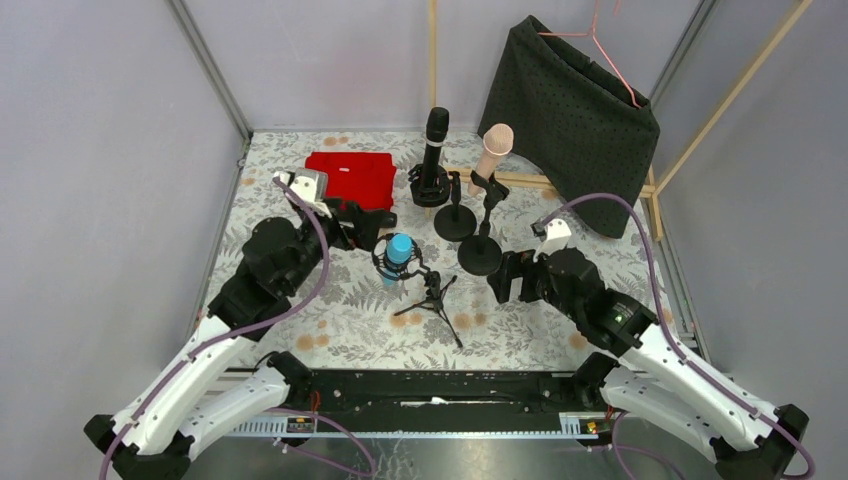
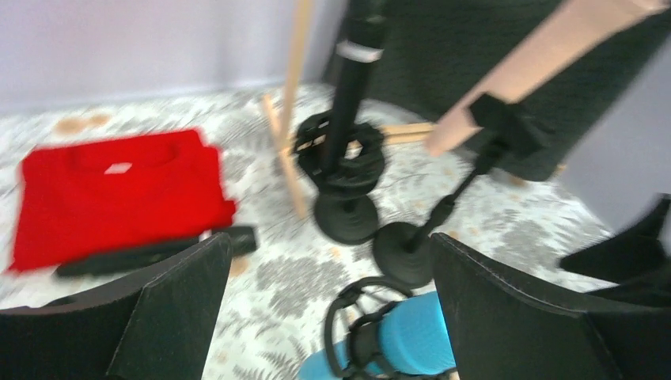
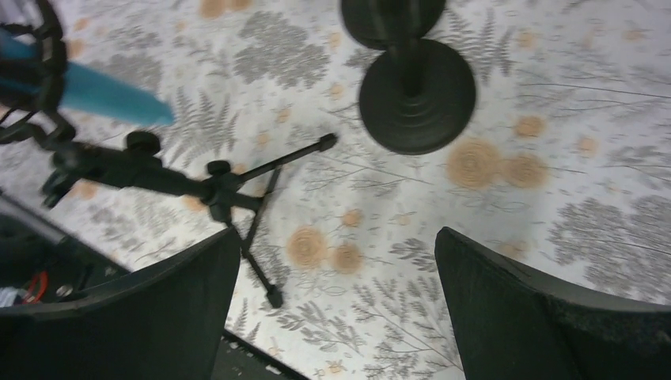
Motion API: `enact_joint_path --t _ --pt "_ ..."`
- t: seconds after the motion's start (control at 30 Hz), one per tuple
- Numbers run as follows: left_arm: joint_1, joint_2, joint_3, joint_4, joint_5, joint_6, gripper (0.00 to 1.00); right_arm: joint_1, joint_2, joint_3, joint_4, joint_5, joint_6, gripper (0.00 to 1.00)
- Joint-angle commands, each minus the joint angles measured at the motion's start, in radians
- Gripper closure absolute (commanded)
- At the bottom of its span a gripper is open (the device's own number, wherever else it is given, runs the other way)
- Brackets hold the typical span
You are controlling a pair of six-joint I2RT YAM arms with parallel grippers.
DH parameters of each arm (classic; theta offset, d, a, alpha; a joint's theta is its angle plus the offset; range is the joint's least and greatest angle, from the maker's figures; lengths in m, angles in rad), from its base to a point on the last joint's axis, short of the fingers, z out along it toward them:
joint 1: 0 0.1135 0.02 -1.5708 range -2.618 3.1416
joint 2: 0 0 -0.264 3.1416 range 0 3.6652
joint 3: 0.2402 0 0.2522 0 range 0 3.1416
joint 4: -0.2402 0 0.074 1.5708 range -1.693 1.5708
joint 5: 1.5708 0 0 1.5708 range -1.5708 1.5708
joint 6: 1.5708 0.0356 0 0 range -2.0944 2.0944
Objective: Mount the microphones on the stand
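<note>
One black microphone (image 2: 154, 253) lies flat by the red shirt (image 2: 111, 186), long axis left-right, below your nearer left end effector (image 2: 332, 309), spread wide, empty; right end effector (image 3: 340, 317) equally wide.

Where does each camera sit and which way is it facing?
Top external: above and behind, looking down at the table; both arms show.
Left wrist: on the left gripper, facing the black microphone and pink microphone; own fingers below.
Right wrist: on the right gripper, looking down at the tripod stand; own fingers below.
Shared: blue microphone in all three.
</note>
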Motion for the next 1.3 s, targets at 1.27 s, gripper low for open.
enact_joint_path --t 1.27 --pt "0.013 -0.326 -0.099 -0.473 -0.525 -0.286 0.01 -0.292 -0.285 0.113 -0.13 -0.002 -0.181 0.0"
